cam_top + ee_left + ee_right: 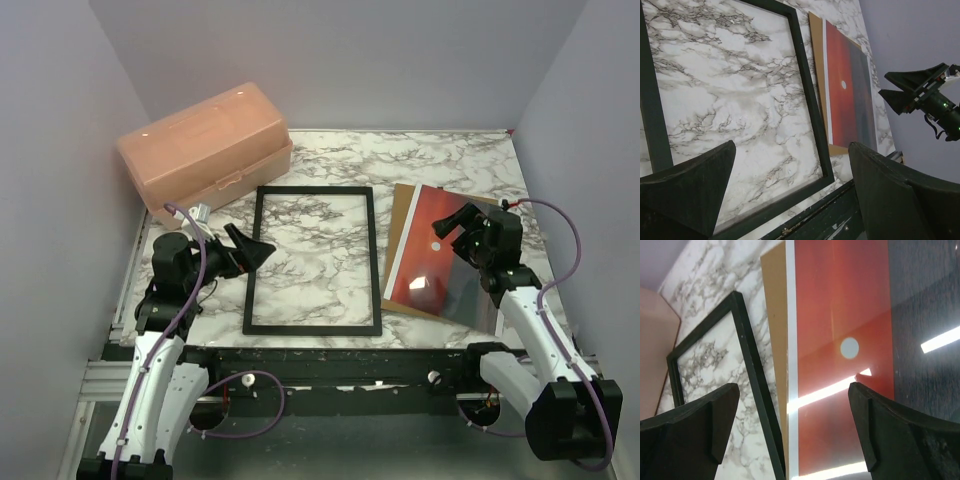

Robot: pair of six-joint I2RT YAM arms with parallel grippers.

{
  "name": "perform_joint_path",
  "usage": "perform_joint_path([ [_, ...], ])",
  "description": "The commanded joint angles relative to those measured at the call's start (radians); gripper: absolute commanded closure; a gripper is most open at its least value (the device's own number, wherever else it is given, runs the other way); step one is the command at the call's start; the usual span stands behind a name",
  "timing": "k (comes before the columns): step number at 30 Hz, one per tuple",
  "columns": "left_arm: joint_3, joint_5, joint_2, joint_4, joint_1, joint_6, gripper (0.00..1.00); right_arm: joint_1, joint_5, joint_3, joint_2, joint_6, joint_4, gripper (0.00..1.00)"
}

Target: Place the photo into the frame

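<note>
Marble-pattern table [330, 160], white w/ grey veins, carries all items.

1. Frame [252, 262]: lies flat at table ctr, black face up, long side running near-to-far. Marble shows through its opening.
2. Photo [425, 250]: lies face up to the R of the frame, red-orange side showing, white border along its L edge. Glare streaks cross the glossy surface. It rests on a brown board [400, 215], which sticks out past the photo on the L and far sides. Board sits just beside the frame's R rail; contact btwn them cannot be told.
3. Box [205, 150]: peach plastic, lid shut, at far L corner. Its near end stands close to the frame's far L corner.
4. L claw [258, 250]: at the frame's L rail, pointing R across the frame. Jaws released, spread wide, nothing btwn them.
5. R claw [452, 222]: above the photo, over its R part, pointing down and L. Jaws released, spread wide, grasping nothing. The tips do not touch the print.
6. Purple cables [560, 225] loop off both arms. Pale lilac walls [60, 120] close off L, R and far sides.
</note>
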Motion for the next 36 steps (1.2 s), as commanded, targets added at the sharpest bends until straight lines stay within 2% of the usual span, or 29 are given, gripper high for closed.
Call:
perform_joint_path([
  [1, 0.002, -0.01, 0.006, 0.009, 0.005, 0.036, 0.01, 0.002, -0.123, -0.019, -0.038, -0.006, -0.143, 0.0],
  [6, 0.041, 0.013, 0.093, -0.049, 0.005, 0.102, 0.01, 0.002, -0.226, -0.037, -0.017, -0.026, -0.158, 0.0],
  [11, 0.093, 0.046, 0.226, -0.115, -0.004, 0.165, 0.01, 0.003, -0.33, -0.028, 0.083, -0.049, -0.144, 0.0],
  [16, 0.175, -0.049, 0.39, -0.232, -0.085, 0.233, 0.01, 0.044, -0.346, -0.008, 0.142, -0.06, -0.137, 0.0],
  [21, 0.227, -0.242, 0.496, -0.302, -0.255, 0.245, 0.01, 0.186, -0.227, 0.053, 0.165, -0.05, -0.181, 0.0],
  [25, 0.22, -0.3, 0.532, -0.28, -0.358, 0.201, 0.01, 0.313, -0.142, 0.083, 0.195, -0.019, -0.209, 0.0],
  [31, 0.173, -0.284, 0.543, -0.217, -0.445, 0.119, 0.01, 0.51, -0.054, 0.122, 0.262, 0.046, -0.223, 0.04],
  [36, 0.109, -0.215, 0.529, -0.129, -0.487, 0.029, 0.01, 0.647, 0.066, 0.214, 0.393, 0.069, -0.257, 0.15],
])
